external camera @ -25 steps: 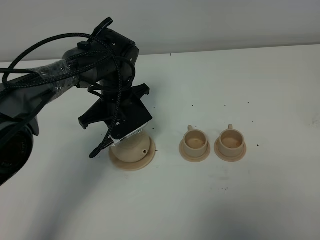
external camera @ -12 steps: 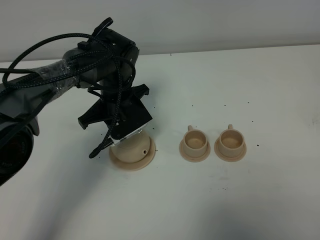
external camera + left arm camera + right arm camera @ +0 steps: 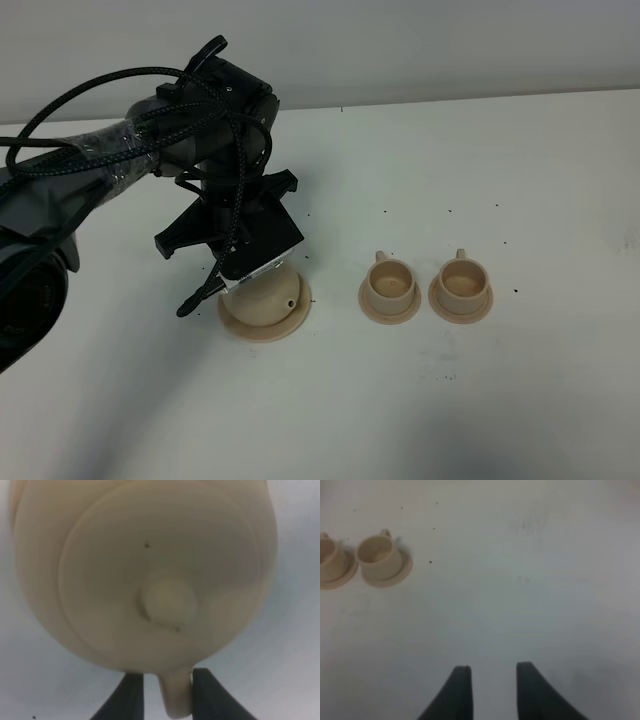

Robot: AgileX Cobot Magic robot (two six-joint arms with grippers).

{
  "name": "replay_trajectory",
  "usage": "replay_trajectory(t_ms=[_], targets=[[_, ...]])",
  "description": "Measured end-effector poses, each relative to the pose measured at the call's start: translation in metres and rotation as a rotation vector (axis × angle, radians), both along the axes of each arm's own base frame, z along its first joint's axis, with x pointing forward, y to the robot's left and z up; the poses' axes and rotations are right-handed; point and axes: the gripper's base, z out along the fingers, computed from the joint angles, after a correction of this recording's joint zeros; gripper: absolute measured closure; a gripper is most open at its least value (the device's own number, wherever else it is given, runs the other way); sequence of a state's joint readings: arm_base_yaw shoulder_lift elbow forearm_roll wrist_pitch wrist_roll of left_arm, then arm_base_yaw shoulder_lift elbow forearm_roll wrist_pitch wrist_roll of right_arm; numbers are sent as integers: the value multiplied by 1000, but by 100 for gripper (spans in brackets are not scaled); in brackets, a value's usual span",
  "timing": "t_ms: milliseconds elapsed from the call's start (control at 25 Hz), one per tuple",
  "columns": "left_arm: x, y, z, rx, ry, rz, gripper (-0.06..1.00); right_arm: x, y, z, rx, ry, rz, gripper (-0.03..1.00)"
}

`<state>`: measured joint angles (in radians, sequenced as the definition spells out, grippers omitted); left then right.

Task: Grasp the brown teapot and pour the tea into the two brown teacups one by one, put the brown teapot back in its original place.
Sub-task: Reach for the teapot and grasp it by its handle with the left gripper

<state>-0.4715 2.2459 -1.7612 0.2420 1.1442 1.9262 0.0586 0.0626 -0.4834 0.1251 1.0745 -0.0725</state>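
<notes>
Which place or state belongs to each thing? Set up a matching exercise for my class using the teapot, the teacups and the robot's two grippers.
Things
1. teapot
2. teacups
3. left gripper
4. right gripper

Places and states
A. jaws open above bare table, holding nothing
B. jaws on either side of a handle
C. each on its own small saucer
D. on the wide saucer, beneath an arm

Pairs: 1-D, 2-C, 3-B, 4-A
</notes>
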Motion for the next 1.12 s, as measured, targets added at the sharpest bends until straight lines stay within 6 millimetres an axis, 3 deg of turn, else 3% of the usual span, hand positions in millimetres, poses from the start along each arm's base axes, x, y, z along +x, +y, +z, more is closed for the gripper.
replay_trajectory(t_ms=[560, 1120], targets=[[-1, -2, -6, 16, 11, -10, 81, 0, 0, 0, 0, 0, 0, 73], [-1, -3, -6, 11, 6, 30, 81, 0, 0, 0, 0, 0, 0, 73]])
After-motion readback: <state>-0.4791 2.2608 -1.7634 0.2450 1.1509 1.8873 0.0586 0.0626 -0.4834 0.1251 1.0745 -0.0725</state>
